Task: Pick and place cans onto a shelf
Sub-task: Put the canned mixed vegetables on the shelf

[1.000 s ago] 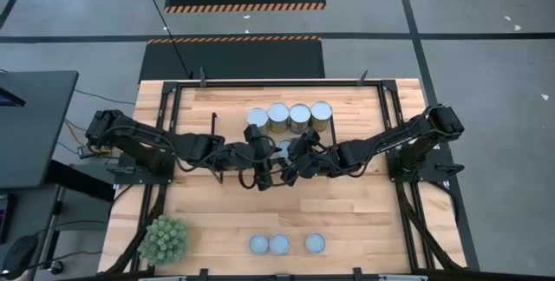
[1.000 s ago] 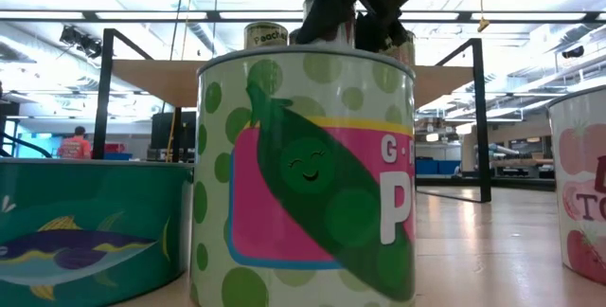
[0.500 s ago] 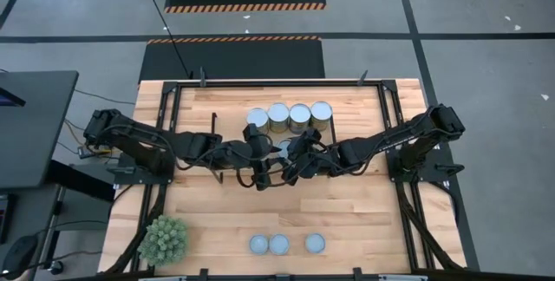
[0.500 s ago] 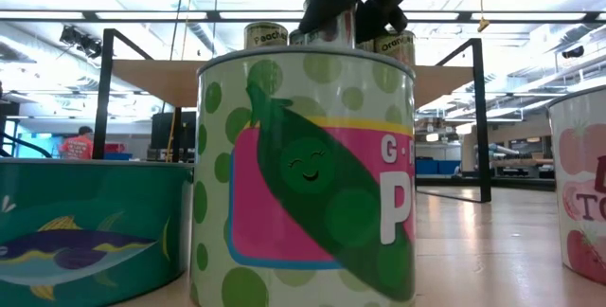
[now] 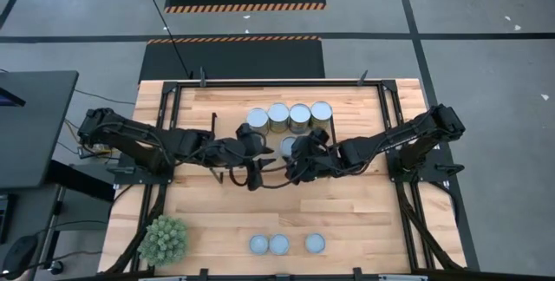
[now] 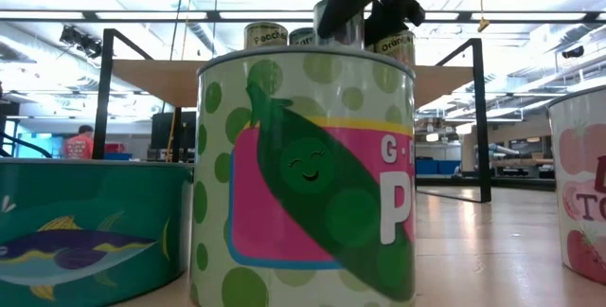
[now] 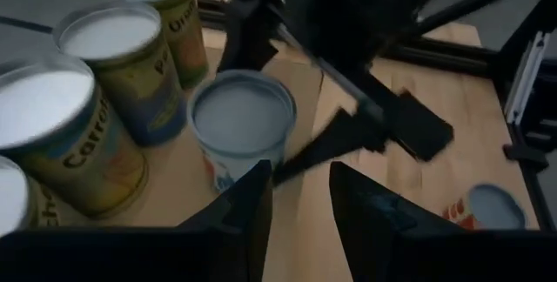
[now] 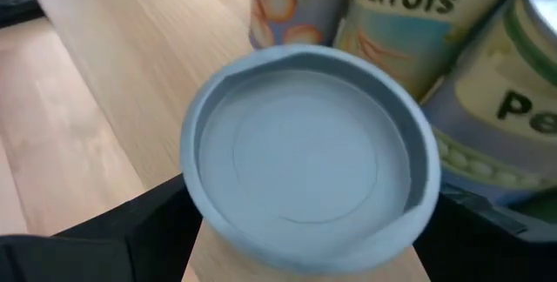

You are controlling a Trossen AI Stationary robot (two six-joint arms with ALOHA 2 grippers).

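A small can with a bluish-grey top [image 5: 289,147] is between the fingers of my right gripper [image 5: 293,153], in front of a row of taller silver-topped cans [image 5: 289,115] standing on the shelf [image 6: 156,75]. The can also shows in the left wrist view [image 7: 242,118] and the low view [image 6: 339,25]. My left gripper [image 7: 300,197] is open and empty, just left of that can [image 5: 258,153]. Three more bluish-grey-topped cans [image 5: 278,245] stand by the table's near edge. My right gripper pinches the small can's side wall [image 8: 198,208] just below the rim, one finger [image 8: 144,234] on each of two opposite sides. The fingers slant down from the table's right. The can is upright. Whether its base rests on the shelf board I cannot tell.
A spiky green plant ball [image 5: 165,239] sits at the table's near left corner. In the low view a pea-label can [image 6: 305,174], a fish-label can [image 6: 90,222] and a tomato-label can [image 6: 582,184] stand close to the camera. The black table frame [image 5: 173,99] runs along the edges.
My left gripper has drawn back toward the table's left edge, away from the small can. My right gripper has stayed on the can, which has shifted slightly toward the right.
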